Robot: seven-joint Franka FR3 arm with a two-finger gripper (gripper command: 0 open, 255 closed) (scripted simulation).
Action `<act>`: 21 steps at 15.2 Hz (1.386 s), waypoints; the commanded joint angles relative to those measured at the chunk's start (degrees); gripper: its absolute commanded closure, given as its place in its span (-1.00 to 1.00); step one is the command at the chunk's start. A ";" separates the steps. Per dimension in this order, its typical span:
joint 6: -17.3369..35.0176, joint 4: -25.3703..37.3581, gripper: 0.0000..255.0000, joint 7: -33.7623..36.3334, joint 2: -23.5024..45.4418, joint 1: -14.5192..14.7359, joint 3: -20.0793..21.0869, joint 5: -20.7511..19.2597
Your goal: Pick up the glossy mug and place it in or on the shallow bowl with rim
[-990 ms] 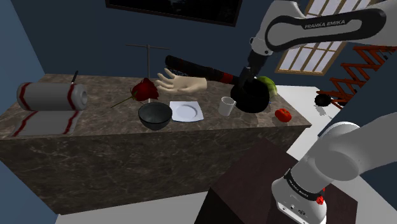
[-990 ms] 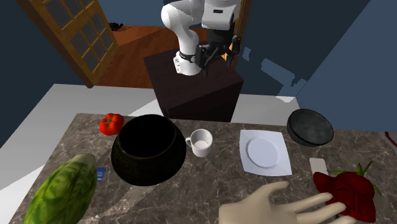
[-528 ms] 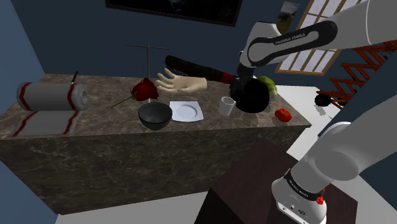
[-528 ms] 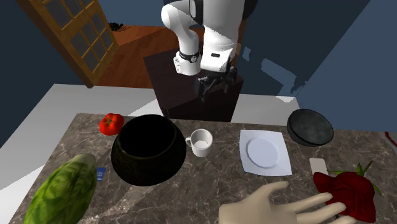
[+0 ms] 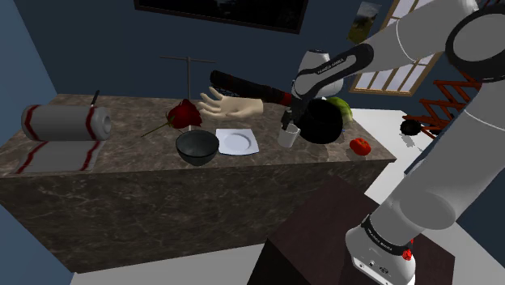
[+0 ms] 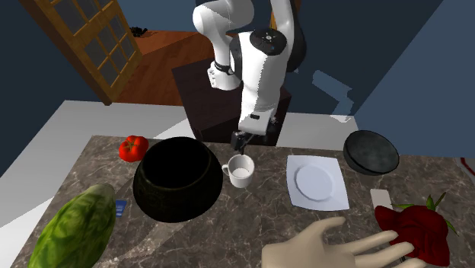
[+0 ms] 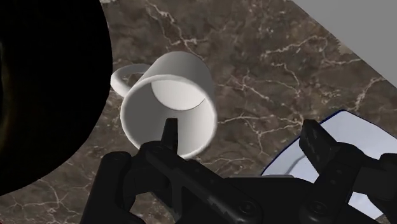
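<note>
Beside the pincer on its pot side, the big black pot (image 6: 178, 180) stands on the dark marble counter (image 6: 228, 228). It crowds that flank, which I judge is why the approach comes from straight above and not from the side.

The white mug (image 6: 241, 170) stands just under the pincer (image 6: 240, 141), a little toward the pot. It is upright, its long axis vertical and its open mouth facing up at the hand. Its handle points away from the pincer toward the pot and ends just beside the pot's wall. That leaves the far rim and the side toward the dish free for a grasp.

In the wrist view the pincer (image 7: 242, 133) is spread wide and holds nothing. Its 2 fingers (image 7: 168, 130) stand apart: 1 tip hangs over the near rim of the mug (image 7: 168, 105), the other over the edge of the white dish. So the mug is not centred between them. I judge the hand must shift toward the pot before closing.

On the pincer's other side lies the white square dish (image 6: 317, 183) with a shallow round well, probably the target, near the mug but apart from it. Farther off the same way sits a dark round bowl (image 6: 371, 152).
</note>
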 commanded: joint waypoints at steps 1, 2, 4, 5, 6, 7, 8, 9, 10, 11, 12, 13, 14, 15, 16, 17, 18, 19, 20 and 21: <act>2.55 1.78 -1.00 -1.68 4.62 -0.53 -0.24 1.42; 3.53 2.93 -1.00 -2.39 6.91 -0.82 -0.19 2.17; 4.33 2.99 -1.00 -2.63 7.81 -0.98 -0.05 2.48; 5.02 2.94 -1.00 -2.81 8.47 -1.05 0.02 2.73; 5.71 2.90 -1.00 -2.99 9.13 -1.13 0.11 2.99; 6.39 2.88 -1.00 -3.17 9.81 -1.22 0.20 3.25; 7.07 2.86 -1.00 -3.36 10.49 -1.31 0.30 3.51; 7.74 2.87 -1.00 -3.55 11.17 -1.40 0.40 3.78; 8.79 2.89 -1.00 -3.85 12.27 -1.56 0.58 4.22; 8.79 2.88 -1.00 -3.85 12.26 -1.57 0.59 4.21; 8.79 2.89 -1.00 -3.85 12.27 -1.57 0.59 4.21; 8.79 2.89 -1.00 -3.85 12.27 -1.57 0.59 4.21; 8.79 2.89 -1.00 -3.85 12.27 -1.57 0.59 4.21; 8.79 2.89 -1.00 -3.85 12.27 -1.57 0.59 4.21; 8.79 2.89 -1.00 -3.85 12.27 -1.57 0.59 4.21; 8.79 2.89 -1.00 -3.85 12.27 -1.57 0.59 4.21; 8.79 2.89 -1.00 -3.85 12.27 -1.57 0.59 4.21; 8.79 2.89 1.00 -3.85 12.27 -1.57 0.59 4.21; 8.79 2.89 1.00 -3.85 12.27 -1.57 0.59 4.21; 8.79 2.89 1.00 -3.85 12.27 -1.57 0.59 4.21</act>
